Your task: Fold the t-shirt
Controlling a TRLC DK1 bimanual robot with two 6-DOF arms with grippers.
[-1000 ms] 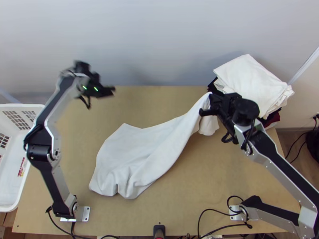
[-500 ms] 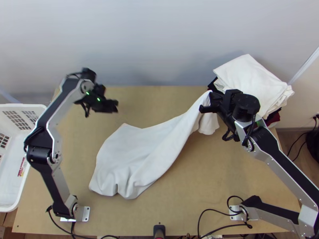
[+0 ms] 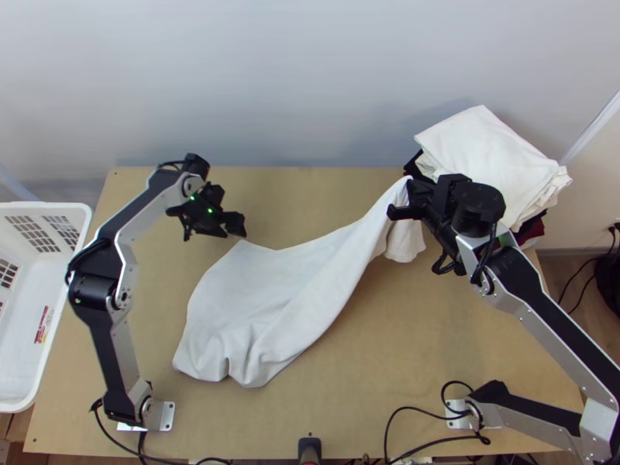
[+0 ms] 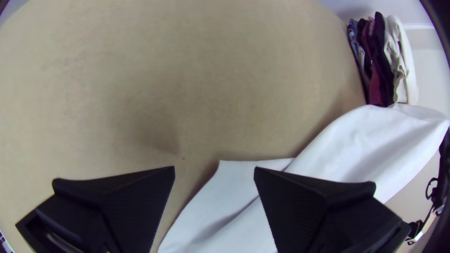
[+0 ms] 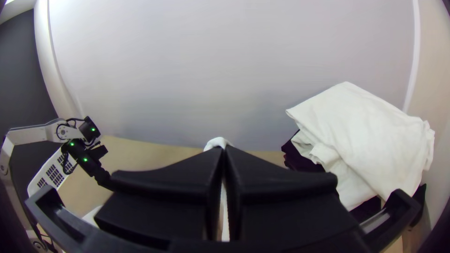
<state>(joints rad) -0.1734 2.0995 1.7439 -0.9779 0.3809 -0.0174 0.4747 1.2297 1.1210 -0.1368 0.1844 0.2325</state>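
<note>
My right gripper (image 3: 401, 203) holds up one end of the white t-shirt (image 3: 271, 294) near the folded stack. From there the cloth slopes down to the left and lies loosely spread and wrinkled on the table. The right wrist view shows my right gripper (image 5: 223, 154) shut, with white cloth (image 5: 218, 142) pinched at its tips. My left gripper (image 3: 235, 229) stands just beyond the t-shirt's upper left corner. Seen from its own wrist, my left gripper (image 4: 214, 171) is open, its fingers apart, with a corner of the t-shirt (image 4: 234, 180) showing between and beyond them.
A stack of folded clothes (image 3: 492, 159), white on top and darker below, sits at the table's far right corner. The white basket (image 3: 77, 217) stands off the left edge. Bare wood (image 3: 434, 349) lies to the right of the t-shirt, with black cables near the front edge.
My left gripper has come right and toward the table's near side, closer to the t-shirt's upper left corner. The right gripper and the cloth have stayed nearly still.
</note>
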